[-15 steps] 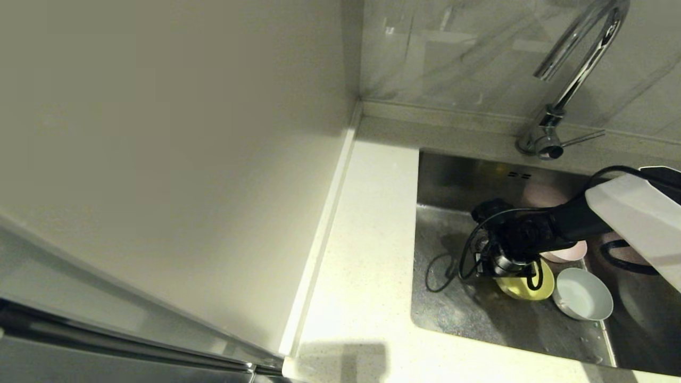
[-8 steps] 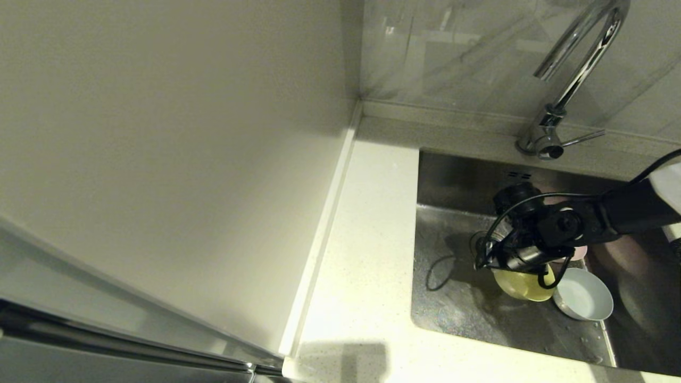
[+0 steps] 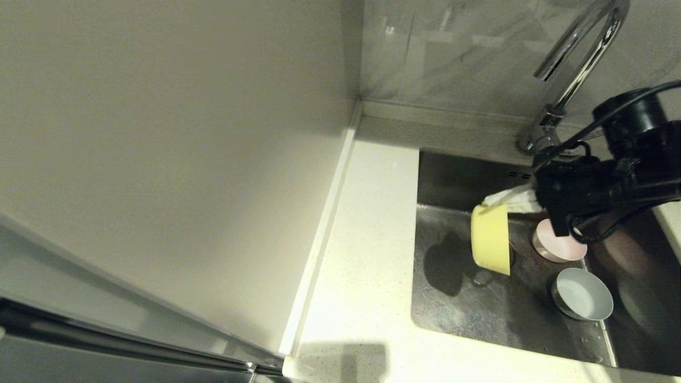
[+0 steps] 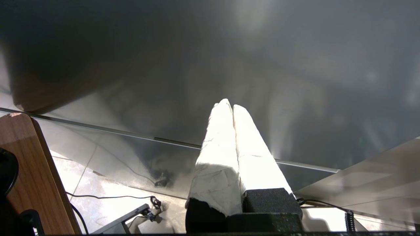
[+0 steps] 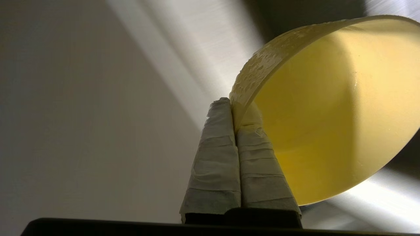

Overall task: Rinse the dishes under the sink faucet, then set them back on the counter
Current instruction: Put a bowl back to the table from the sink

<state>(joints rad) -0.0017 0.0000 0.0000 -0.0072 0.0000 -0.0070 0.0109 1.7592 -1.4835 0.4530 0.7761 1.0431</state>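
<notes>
My right gripper (image 3: 492,205) is shut on the rim of the yellow bowl (image 3: 490,239), which hangs on edge above the sink (image 3: 452,183), its hollow turned toward the wrist camera. In the right wrist view the taped fingers (image 5: 213,147) pinch the wet rim of the yellow bowl (image 5: 334,108). The pale pink bowl (image 3: 558,242) sits upright on the sink floor. Nearer the front, the grey-blue bowl (image 3: 582,293) rests upright. The chrome faucet (image 3: 577,64) arches behind. My left gripper (image 4: 232,106) is parked out of the head view, shut on nothing.
The white speckled counter (image 3: 367,239) runs along the sink's left side up to a plain off-white side panel (image 3: 159,159). A marbled wall (image 3: 452,48) stands behind the faucet. A dark shadow of the bowl lies on the wet sink floor (image 3: 447,263).
My right gripper has lifted the yellow bowl off the sink floor and swung it up on edge. The arm has drawn back toward the faucet, uncovering the pink bowl.
</notes>
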